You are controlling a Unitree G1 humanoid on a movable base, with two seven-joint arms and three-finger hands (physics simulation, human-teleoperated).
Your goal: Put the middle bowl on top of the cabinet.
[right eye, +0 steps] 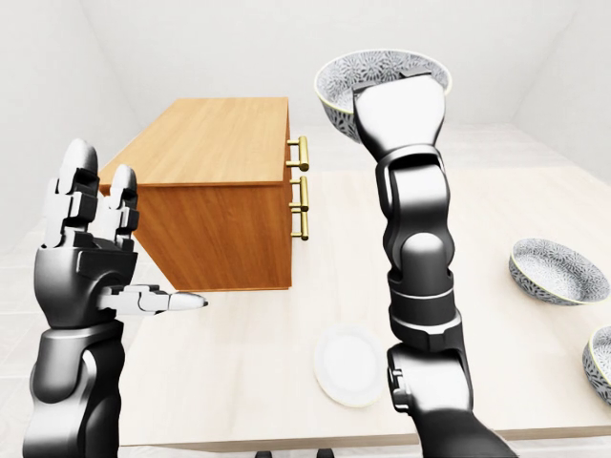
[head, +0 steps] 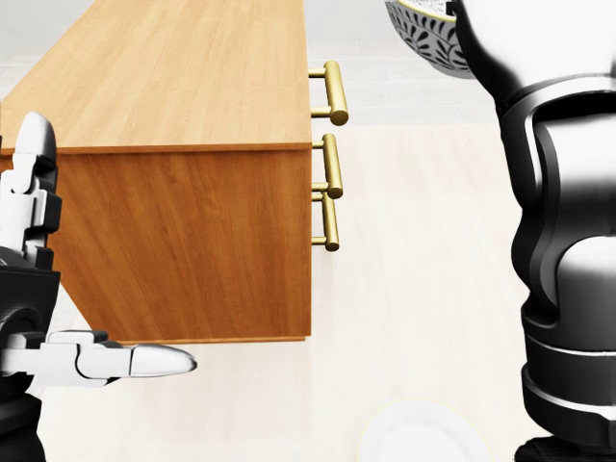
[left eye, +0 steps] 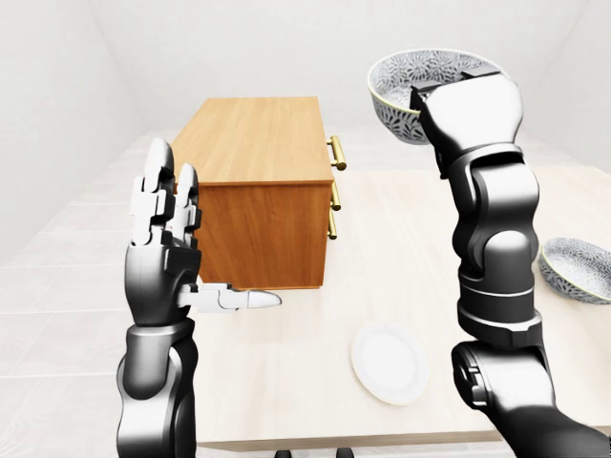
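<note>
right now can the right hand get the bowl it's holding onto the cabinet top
Probably yes. The right hand holds the bowl raised above the level of the cabinet, just to its right in the right-eye view, and nothing shows on the wooden top or between them.

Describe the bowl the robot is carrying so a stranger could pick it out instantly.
Start at the wooden cabinet on the table. Right of its brass handles, the right hand holds up a patterned bowl. It alone is aloft; the other bowls rest on the table.
</note>
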